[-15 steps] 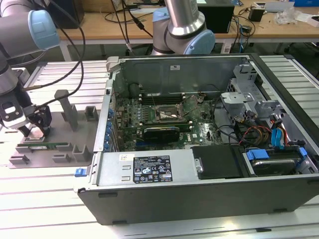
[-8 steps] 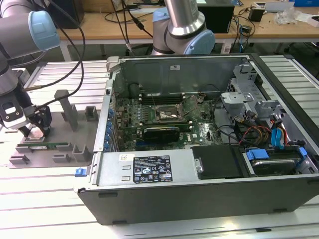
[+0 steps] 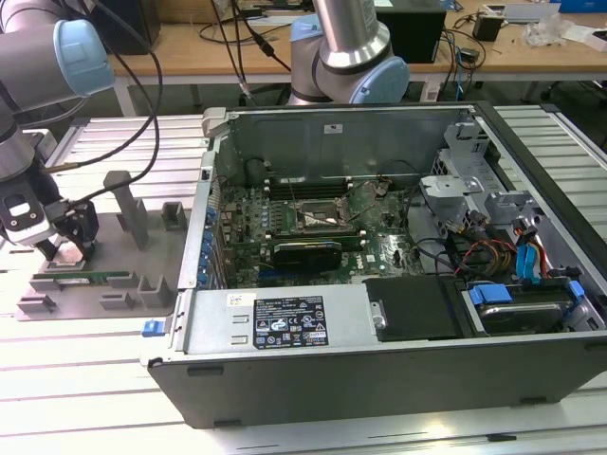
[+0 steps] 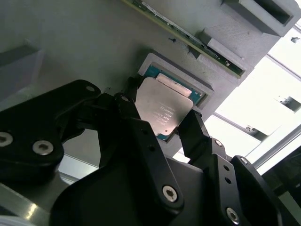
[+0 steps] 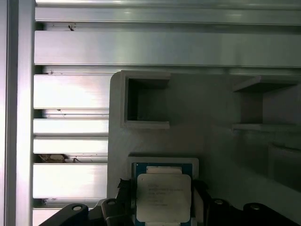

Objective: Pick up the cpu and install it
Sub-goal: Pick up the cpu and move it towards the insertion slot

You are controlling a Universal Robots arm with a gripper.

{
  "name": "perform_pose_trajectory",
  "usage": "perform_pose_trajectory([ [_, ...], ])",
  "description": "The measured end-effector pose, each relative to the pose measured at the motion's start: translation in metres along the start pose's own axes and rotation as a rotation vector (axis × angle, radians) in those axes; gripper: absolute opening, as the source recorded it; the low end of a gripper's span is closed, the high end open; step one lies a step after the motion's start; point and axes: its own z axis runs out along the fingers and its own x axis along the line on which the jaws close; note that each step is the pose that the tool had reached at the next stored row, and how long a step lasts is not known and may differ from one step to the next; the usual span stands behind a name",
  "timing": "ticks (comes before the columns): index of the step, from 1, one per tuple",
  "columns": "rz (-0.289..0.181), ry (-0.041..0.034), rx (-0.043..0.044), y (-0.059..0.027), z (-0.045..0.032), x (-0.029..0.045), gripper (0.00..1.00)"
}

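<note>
The cpu (image 4: 162, 106) is a flat square chip with a silvery top and a thin green rim. It sits at a shallow square nest (image 4: 203, 90) of a grey fixture plate (image 3: 104, 284) at the exterior view's left. My gripper (image 3: 66, 248) stands low over that nest. In both wrist views its black fingers (image 4: 126, 109) stand open at two opposite edges of the cpu (image 5: 163, 197), so my gripper (image 4: 162, 117) (image 5: 163, 203) is not shut on it. The chip is still in the nest. The black-and-metal socket frame (image 3: 321, 220) lies on the motherboard inside the case.
An open computer case (image 3: 398, 360) stands right of the fixture, holding cables, drives and a black card (image 3: 305, 253). A long green memory stick (image 3: 95, 278) (image 4: 188, 35) lies in the fixture beside the nest. Grey posts (image 3: 128, 204) rise from the plate. A second arm's base (image 3: 351, 47) stands behind the case.
</note>
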Motion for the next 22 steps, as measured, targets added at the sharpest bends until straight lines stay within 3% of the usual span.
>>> perform_pose_trajectory([
  [18,0.000,-0.0001,-0.0027,0.0007,-0.0006,-0.0001,0.62],
  [20,0.000,0.0000,-0.0027,0.0007,-0.0006,-0.0001,0.55],
  [22,0.000,-0.0001,-0.0027,0.0007,-0.0006,-0.0001,0.55],
])
